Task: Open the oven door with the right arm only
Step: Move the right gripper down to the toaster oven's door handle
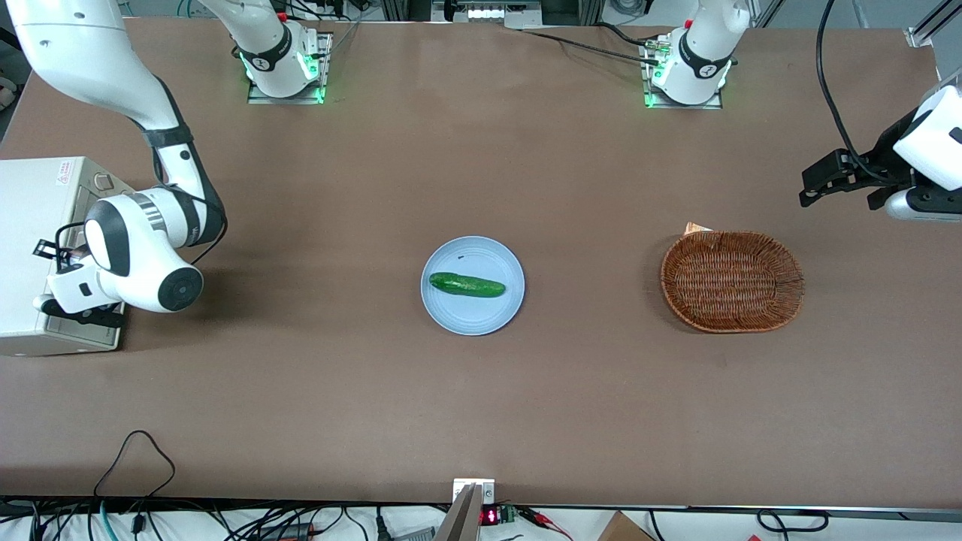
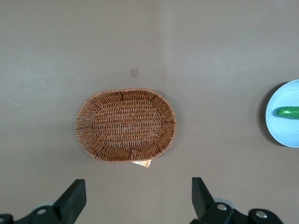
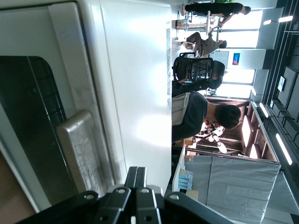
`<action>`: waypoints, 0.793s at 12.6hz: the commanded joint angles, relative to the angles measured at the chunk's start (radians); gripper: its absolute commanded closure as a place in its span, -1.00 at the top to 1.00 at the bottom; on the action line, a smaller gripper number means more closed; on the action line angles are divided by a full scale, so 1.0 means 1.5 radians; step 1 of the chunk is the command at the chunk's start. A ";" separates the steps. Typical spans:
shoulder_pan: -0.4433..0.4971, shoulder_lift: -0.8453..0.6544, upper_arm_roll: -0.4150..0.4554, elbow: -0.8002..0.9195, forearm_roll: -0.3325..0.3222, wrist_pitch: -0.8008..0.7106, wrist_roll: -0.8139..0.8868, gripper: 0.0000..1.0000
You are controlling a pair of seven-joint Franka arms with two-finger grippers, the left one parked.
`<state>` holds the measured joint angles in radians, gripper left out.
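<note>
**Right arm at the toaster oven, door closed**

The white toaster oven (image 1: 34,255) sits at the working arm's end of the brown surface (image 1: 481,406), cut off by the frame edge so only part of its casing shows in the front view. The right arm (image 1: 143,255) bends down over it, and its bulky wrist covers most of the oven's front there, so the oven door can hardly be made out from that camera.

The right wrist view fills in more. The oven door (image 3: 42,140) lies flush against the white casing, its dark glass window showing faint wire-rack lines inside, and its silver bar handle (image 3: 81,154) stands out from the frame. The claw (image 3: 136,186) is pressed together, its two black fingers (image 3: 132,175) meeting with nothing between them, just beside the handle's end, close to the door's top edge. Whether the fingertips touch the door cannot be told, as they overlap the casing in that view.

Well apart, near the middle of the surface, a light blue plate (image 1: 472,315) carries a green cucumber (image 1: 467,285). A brown wicker basket (image 1: 731,281) lies toward the parked arm's end, with a small orange-edged scrap (image 2: 142,164) peeking out from under its rim.
</note>
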<state>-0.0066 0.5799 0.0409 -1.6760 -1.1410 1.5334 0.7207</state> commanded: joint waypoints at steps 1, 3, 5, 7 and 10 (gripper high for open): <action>0.003 0.007 0.005 -0.014 -0.017 0.004 0.053 -0.96; 0.008 0.008 0.006 -0.014 -0.017 0.004 0.056 -0.96; 0.011 0.008 0.007 -0.014 -0.014 0.004 0.057 -0.96; 0.018 0.016 0.009 -0.014 -0.011 0.004 0.067 -0.96; 0.017 0.030 0.009 -0.014 -0.010 0.005 0.086 -0.96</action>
<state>0.0176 0.6196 0.0516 -1.6822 -1.1420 1.5386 0.8185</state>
